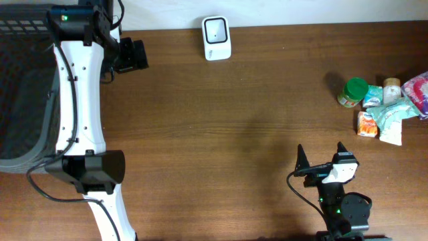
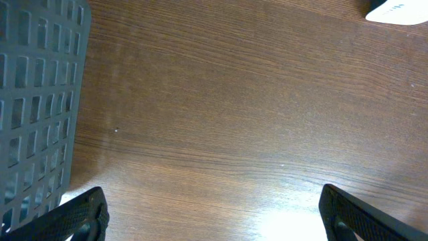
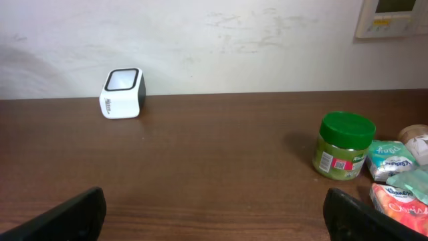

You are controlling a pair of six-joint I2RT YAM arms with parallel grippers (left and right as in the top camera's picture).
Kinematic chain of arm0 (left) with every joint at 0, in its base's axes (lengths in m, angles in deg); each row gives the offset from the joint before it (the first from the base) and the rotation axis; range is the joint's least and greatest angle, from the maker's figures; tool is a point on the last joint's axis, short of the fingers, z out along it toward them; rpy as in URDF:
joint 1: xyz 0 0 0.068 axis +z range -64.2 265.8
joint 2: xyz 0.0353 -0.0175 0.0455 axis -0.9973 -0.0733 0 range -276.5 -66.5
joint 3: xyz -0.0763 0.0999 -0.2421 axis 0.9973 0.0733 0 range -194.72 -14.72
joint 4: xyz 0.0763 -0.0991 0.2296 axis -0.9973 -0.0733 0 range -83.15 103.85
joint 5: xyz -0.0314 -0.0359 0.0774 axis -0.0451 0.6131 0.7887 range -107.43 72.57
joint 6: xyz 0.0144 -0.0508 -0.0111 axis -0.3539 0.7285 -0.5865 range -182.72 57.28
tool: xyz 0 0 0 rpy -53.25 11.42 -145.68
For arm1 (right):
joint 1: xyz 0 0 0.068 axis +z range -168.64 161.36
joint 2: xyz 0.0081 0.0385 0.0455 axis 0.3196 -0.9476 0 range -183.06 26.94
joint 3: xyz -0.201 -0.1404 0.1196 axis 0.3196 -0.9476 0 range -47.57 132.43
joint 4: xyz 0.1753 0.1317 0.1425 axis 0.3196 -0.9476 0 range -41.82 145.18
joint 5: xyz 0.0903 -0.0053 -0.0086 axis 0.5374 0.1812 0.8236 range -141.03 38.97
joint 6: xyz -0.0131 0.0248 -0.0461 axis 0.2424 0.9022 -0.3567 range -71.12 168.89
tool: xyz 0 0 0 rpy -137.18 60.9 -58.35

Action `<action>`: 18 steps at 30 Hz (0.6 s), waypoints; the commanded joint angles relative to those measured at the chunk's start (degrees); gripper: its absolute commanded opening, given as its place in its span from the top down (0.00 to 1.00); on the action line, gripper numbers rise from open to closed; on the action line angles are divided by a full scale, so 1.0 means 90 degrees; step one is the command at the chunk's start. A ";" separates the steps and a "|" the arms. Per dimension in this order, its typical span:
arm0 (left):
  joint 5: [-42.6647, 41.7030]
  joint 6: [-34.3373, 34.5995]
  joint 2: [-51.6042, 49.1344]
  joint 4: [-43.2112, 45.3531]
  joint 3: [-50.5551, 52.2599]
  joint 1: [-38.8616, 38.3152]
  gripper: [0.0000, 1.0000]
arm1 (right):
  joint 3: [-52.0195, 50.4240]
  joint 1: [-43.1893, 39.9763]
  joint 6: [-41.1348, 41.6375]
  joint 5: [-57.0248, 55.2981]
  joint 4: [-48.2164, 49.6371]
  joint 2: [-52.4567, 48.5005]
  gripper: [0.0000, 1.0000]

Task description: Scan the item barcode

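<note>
Right claw [image 1: 321, 148], spread and empty: green-lidded jar [image 1: 353, 91] ahead to its right, barcode scanner [image 1: 217, 38] well ahead-left. Left claw [image 1: 140, 55] likewise spread. Best grasp: straddle the jar's sides, leaving the label [image 3: 332, 161] exposed.

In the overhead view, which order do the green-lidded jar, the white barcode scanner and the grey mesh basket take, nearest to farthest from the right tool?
1. Green-lidded jar, right side, beyond the right tool.
2. White barcode scanner, far edge, centre.
3. Grey mesh basket, far left.
</note>
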 commanded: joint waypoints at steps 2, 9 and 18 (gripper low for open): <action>0.0041 -0.0075 0.0345 -0.0007 -0.0039 -0.0019 0.01 | -0.0080 0.0041 0.0051 -0.0029 0.0019 0.0068 0.01; 0.0041 -0.0075 0.2273 -0.0005 -0.0027 -0.0019 0.01 | -0.0080 0.0041 0.0051 -0.0029 0.0019 0.0068 0.01; 0.0204 -0.0102 0.4947 0.0988 0.3597 -0.0019 0.01 | -0.0080 0.0041 0.0051 -0.0029 0.0019 0.0068 0.01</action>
